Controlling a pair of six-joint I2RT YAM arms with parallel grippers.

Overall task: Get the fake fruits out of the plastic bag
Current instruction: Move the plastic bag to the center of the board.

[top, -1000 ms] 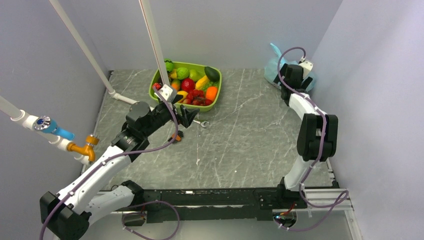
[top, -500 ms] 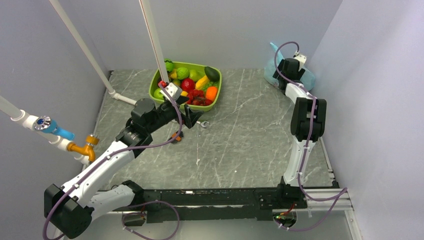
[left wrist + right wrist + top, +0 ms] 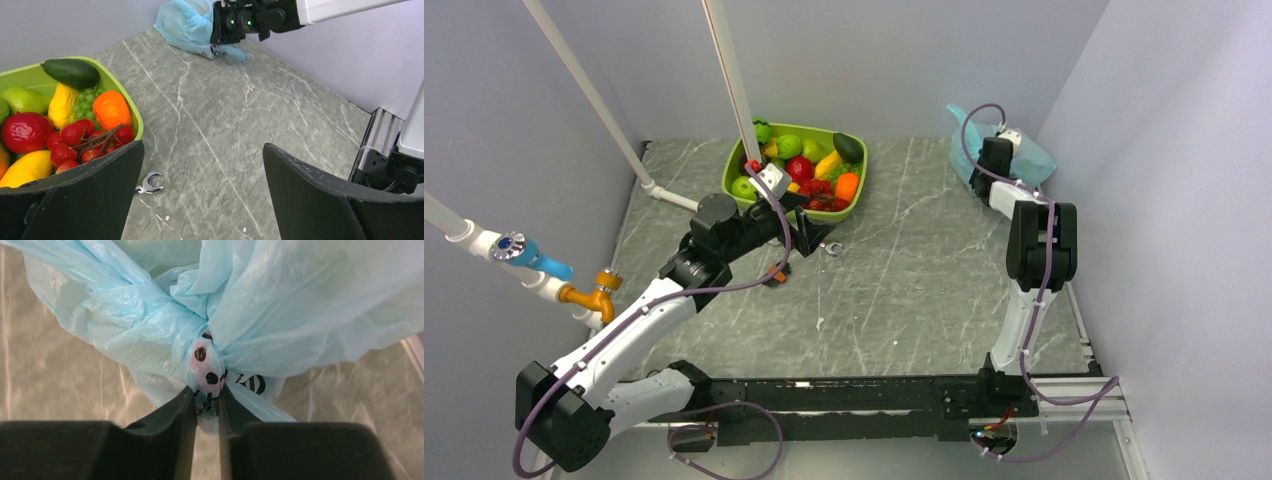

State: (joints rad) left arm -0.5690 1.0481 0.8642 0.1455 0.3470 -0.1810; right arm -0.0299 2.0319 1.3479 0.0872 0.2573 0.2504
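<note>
One change matters here: the right tool (image 3: 206,401), wide open a second ago as it closed in on the bag (image 3: 280,315), has pinched shut on a gathered twist of the thin blue film, just where the dark printed spots sit. Its two fingers (image 3: 170,425) stand almost together with only bunched plastic between them, so it has hold of the bag itself, not of any fruit. The bag sits in the far right corner of the surface (image 3: 924,280), close to the walls, and from above it looks slightly shifted compared with a moment back. The fruit inside is hidden behind the crinkled film. A pale greenish tint shows through near the top, but I cannot tell which piece that is.

The left tool (image 3: 202,150) has barely moved. It hangs beside the green tray (image 3: 136,117) with its fingers spread wide and holds nothing. A small wrench (image 3: 148,182) lies on the surface near it.

My reading is that the grip is only now made, so emptying has not begun. The next move is probably to lift or drag the bag inward so the other arm can help open it, and thin film held by one fold may slip or tear
</note>
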